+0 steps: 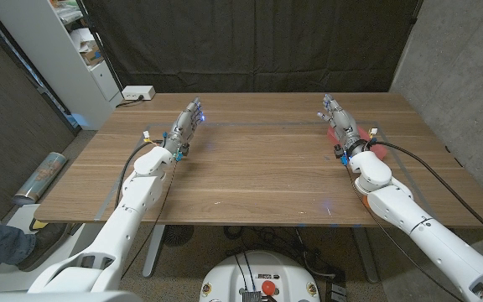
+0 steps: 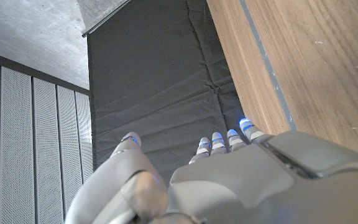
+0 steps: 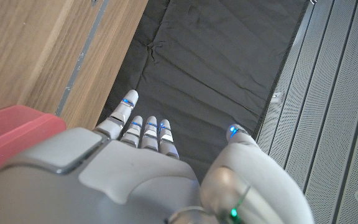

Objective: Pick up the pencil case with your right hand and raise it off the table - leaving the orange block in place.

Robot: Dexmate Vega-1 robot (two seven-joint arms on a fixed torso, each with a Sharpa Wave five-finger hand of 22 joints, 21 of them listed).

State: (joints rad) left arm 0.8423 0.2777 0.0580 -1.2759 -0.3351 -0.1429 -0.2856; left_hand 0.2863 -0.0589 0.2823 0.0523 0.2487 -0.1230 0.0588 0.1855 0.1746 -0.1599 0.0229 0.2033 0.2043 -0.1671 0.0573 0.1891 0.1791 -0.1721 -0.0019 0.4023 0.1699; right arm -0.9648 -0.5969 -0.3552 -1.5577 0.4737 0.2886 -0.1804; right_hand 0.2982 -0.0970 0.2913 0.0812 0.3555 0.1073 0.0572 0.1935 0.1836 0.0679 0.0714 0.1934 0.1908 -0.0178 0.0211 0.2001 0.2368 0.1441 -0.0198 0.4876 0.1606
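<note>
Hands number two [image 1: 189, 120] [image 1: 337, 117]; one red case [image 3: 14, 134].

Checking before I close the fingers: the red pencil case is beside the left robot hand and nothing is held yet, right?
Not quite. The red pencil case lies beside the right robot hand, not the left robot hand; the right wrist view shows it next to that hand on the table. Nothing is held yet: both hands have their fingers extended and apart.
</note>
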